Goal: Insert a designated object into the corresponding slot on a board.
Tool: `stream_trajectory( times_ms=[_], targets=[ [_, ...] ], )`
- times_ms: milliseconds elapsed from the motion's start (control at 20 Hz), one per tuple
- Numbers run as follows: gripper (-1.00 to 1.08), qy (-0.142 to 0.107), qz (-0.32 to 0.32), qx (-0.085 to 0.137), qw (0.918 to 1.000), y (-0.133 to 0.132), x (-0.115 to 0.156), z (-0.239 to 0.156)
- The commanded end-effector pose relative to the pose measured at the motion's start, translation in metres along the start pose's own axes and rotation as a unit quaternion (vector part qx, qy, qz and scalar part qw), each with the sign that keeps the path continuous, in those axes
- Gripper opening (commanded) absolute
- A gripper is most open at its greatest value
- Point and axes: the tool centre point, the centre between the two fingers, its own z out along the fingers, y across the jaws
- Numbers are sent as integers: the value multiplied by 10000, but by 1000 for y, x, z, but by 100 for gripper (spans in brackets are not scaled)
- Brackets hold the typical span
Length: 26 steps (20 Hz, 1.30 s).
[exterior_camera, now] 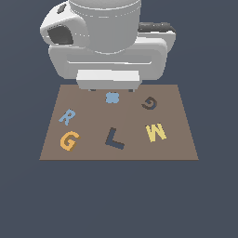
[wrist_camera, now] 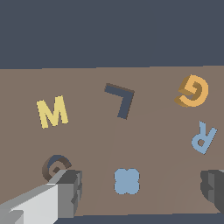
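The orange letter G [exterior_camera: 69, 140] lies flat on the tan-brown board [exterior_camera: 179, 146] near its front corner on the exterior view's left; it also shows in the wrist view [wrist_camera: 193, 91]. The dark brown G-shaped slot [exterior_camera: 149, 102] is toward the board's far side on the exterior view's right, and shows in the wrist view [wrist_camera: 56, 166] beside one finger [wrist_camera: 70, 192]. My gripper [exterior_camera: 111, 89] hangs over the board's far edge, well away from the orange G. In the wrist view the gripper [wrist_camera: 142, 186] is open and empty, jaws wide apart.
A light blue R [exterior_camera: 67, 116] lies just behind the orange G. A dark navy L [exterior_camera: 114, 138] is at the front middle and a yellow W [exterior_camera: 155, 132] at the front right. A light blue clover shape [exterior_camera: 112, 97] lies below the gripper.
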Motion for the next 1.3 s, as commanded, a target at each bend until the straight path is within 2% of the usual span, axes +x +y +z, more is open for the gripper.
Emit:
stream_trajectory(
  times_ms=[0, 300, 600, 900, 1250],
  targets=[
    [100, 0, 0, 0, 10000, 0, 0, 0],
    [100, -5, 105, -3, 9999, 5, 5, 6],
    [100, -21, 423, -10, 9991, 22, 20, 25],
    [100, -48, 948, -19, 9955, 51, 42, 56],
    [100, -85, 1678, -23, 9858, 95, 67, 98]
  ],
)
